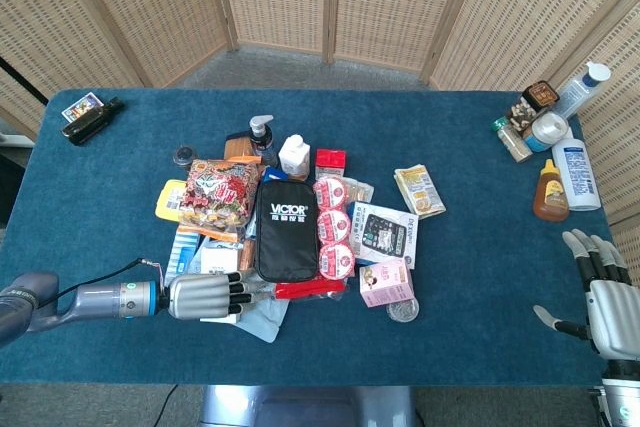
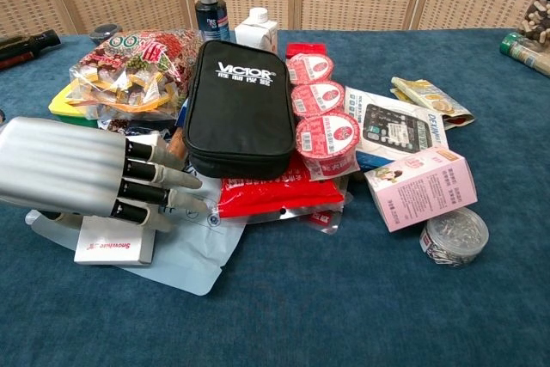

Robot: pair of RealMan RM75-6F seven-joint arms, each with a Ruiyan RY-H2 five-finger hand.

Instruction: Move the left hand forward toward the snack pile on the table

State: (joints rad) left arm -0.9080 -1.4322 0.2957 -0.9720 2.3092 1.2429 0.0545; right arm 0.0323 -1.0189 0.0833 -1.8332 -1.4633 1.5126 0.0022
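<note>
The snack pile lies mid-table: a black Victor case (image 1: pixel 286 228) (image 2: pixel 241 101), a bag of candies (image 1: pixel 221 196) (image 2: pixel 129 61), a row of red-lidded cups (image 1: pixel 333 227) (image 2: pixel 317 113), a red packet (image 2: pixel 278 193) and a pink box (image 1: pixel 386 282) (image 2: pixel 420 187). My left hand (image 1: pixel 206 295) (image 2: pixel 86 178) lies flat at the pile's near left edge, fingers stretched out over a white box (image 2: pixel 113 246) and a pale pouch (image 2: pixel 185 251), tips close to the black case. It holds nothing. My right hand (image 1: pixel 606 303) hovers at the table's right edge, fingers apart and empty.
Bottles and jars (image 1: pixel 556 152) cluster at the far right. A dark bottle (image 1: pixel 88 120) lies at the far left corner. A pump bottle (image 2: pixel 210 9) and a white carton (image 2: pixel 257 30) stand behind the pile. A round clear tub (image 2: pixel 454 235) sits near the pink box.
</note>
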